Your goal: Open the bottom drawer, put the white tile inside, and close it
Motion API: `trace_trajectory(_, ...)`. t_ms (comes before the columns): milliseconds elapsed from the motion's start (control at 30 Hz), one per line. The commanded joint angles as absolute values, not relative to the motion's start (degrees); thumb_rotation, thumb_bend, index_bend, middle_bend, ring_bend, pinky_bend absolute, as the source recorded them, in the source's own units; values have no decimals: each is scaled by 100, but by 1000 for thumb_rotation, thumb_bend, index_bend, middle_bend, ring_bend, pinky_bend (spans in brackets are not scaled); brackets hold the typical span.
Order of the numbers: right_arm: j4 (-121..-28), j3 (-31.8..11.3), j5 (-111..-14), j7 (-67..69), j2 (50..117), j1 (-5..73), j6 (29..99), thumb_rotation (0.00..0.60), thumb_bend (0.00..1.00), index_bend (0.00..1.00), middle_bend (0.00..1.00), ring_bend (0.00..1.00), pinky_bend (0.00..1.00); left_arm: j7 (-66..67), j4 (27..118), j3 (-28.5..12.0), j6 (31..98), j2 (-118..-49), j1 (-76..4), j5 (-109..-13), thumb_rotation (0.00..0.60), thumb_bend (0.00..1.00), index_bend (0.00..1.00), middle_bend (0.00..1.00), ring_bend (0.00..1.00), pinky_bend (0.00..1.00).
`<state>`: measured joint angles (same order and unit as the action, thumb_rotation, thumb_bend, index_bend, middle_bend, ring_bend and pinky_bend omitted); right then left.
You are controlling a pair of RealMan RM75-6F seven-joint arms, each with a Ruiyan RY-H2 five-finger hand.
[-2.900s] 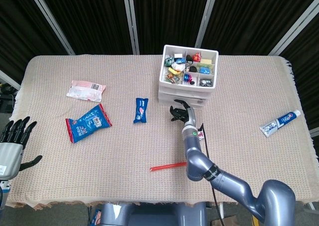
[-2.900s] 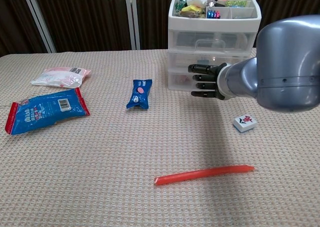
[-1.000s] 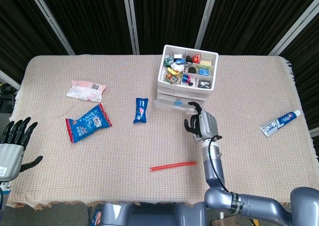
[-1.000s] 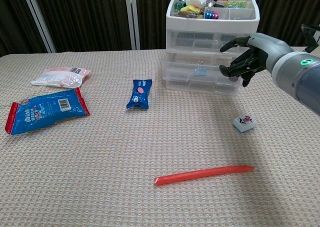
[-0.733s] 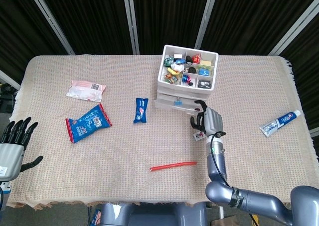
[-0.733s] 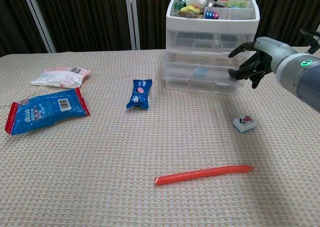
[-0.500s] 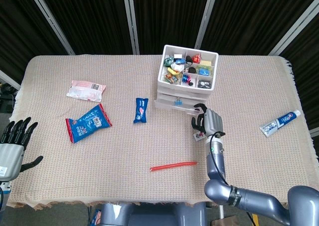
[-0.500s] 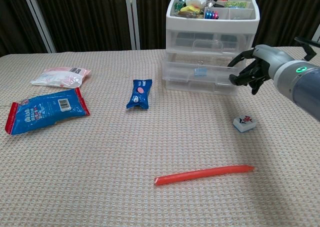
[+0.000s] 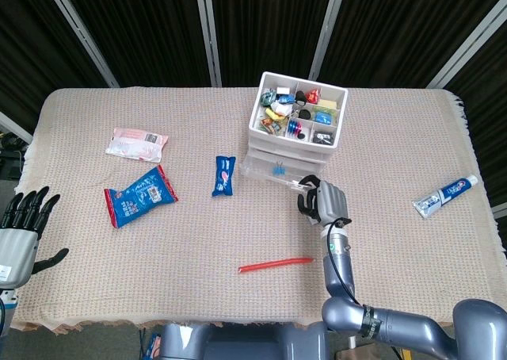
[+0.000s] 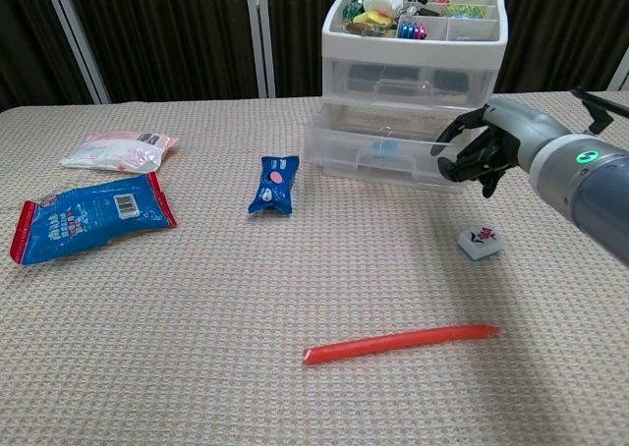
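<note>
Gripping the front edge of the bottom drawer (image 10: 378, 157), the right hand (image 10: 484, 151) holds it pulled out at centre right.
Writing on the blue packets and toothpaste tube (image 9: 446, 195) is too small to read. White tile (image 10: 481, 241), red-marked, lies on the cloth below the hand. Left hand (image 9: 22, 221), fingers spread and holding nothing, is cut off at the lower left edge.

white tile (image 10: 481, 241) hidden in head view, left hand (image 9: 20, 231) edge-cropped
</note>
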<state>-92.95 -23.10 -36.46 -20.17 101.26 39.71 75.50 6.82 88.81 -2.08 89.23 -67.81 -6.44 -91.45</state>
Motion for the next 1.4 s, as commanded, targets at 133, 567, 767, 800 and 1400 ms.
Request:
trace_trajectory(133, -9623, -2182, -3726, -2098, 10098, 3828, 7664, 600, 438, 419, 799, 767, 610, 685, 8882, -207, 8932, -6783, -638, -9147, 600, 136, 74, 0, 0, 0)
trace_trajectory(567, -10166, -2196, -3875, -2047, 9870, 3637, 7669, 600, 238, 237, 799, 767, 610, 720, 8872, -228, 8963, -6811, -624, -9125, 600, 136, 73, 0, 0, 0)
trace_trajectory(767, -10725, -2040, -4165, -2093, 9407, 3412, 7769, 600, 178, 230, 799, 767, 604, 726, 8870, -235, 8987, -6818, -614, -9124, 600, 135, 73, 0, 0, 0)
trace_trajectory(800, -10800, -1977, -4249, -2113, 9315, 3365, 7792, 600, 176, 230, 799, 767, 603, 726, 8870, -235, 8989, -6819, -613, -9125, 600, 135, 74, 0, 0, 0)
trace_trajectory(1400, -10674, -858, -5085, -2171, 8686, 2718, 7722, 600, 179, 137, 799, 768, 601, 804, 8875, -253, 9012, -6854, -600, -9107, 600, 136, 75, 0, 0, 0)
